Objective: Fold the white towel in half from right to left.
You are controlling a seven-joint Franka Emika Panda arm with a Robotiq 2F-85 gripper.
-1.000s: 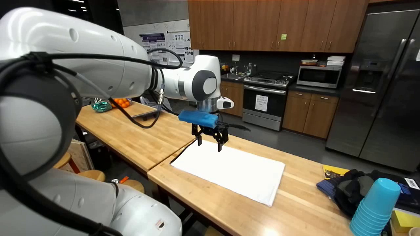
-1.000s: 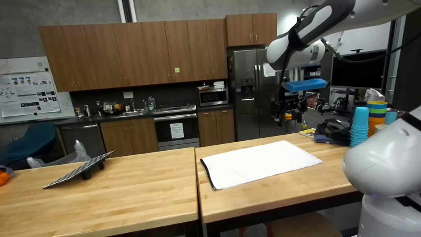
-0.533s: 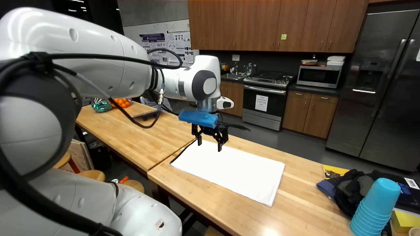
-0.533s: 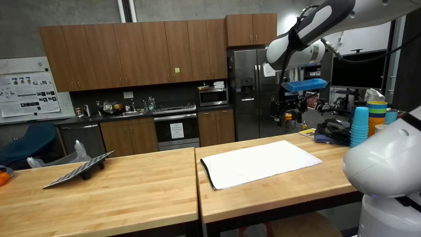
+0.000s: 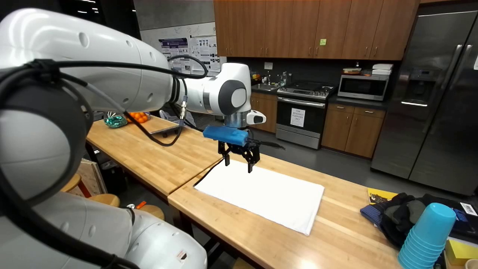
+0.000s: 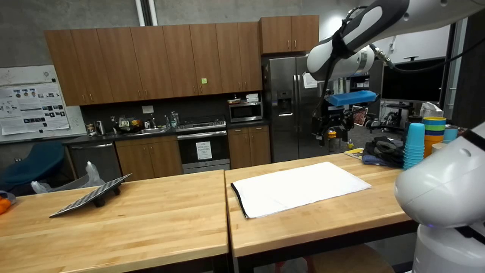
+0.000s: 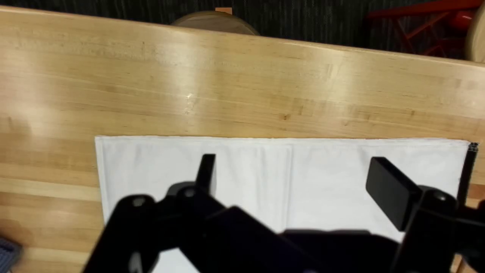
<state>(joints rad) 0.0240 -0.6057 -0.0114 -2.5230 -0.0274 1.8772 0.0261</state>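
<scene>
The white towel lies flat on the wooden table, seen in both exterior views (image 5: pixel 265 198) (image 6: pixel 299 189). A black strip runs along one short edge. In the wrist view the towel (image 7: pixel 326 185) shows a faint crease line across its middle, and its lower part is hidden behind the gripper. My gripper hangs above the towel in both exterior views (image 5: pixel 238 166) (image 6: pixel 333 138), apart from it. In the wrist view the gripper (image 7: pixel 293 165) is open, fingers wide apart, with nothing between them.
A stack of blue cups (image 5: pixel 425 239) and a pile of dark cloth (image 5: pixel 405 213) stand on the same table beyond the towel's plain short edge. A second wooden table (image 6: pixel 151 216) adjoins, holding a tilted patterned board (image 6: pixel 91 195). The table's edge (image 7: pixel 265 36) shows in the wrist view.
</scene>
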